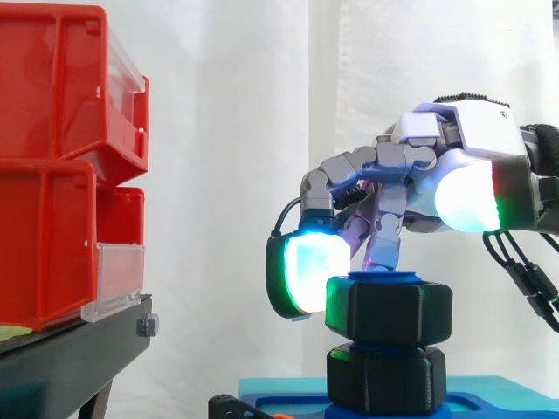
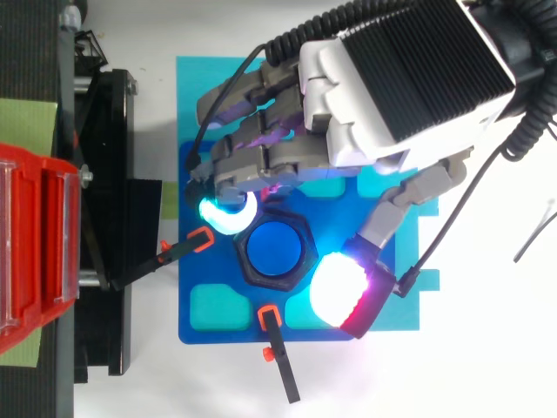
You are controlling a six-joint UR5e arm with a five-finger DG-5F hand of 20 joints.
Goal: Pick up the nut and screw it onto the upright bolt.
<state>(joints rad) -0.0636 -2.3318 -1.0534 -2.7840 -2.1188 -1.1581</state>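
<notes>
Both views come to me well lit, with a soft and even light. In the side view the white curtain (image 1: 227, 175) is very bright, almost washed out, and the dark parts stand against it nearly like silhouettes. The fingertips (image 1: 306, 275) of the robot hand (image 1: 454, 140) glow strongly: one is white-cyan with a green rim, and it puts a green shine on the edge of the black nut (image 1: 389, 312). In the top view another pad (image 2: 339, 287) burns to pure white with a magenta border, and cyan light spills on the blue plate (image 2: 396, 313). Shadows on the white table (image 2: 487, 366) are faint.
</notes>
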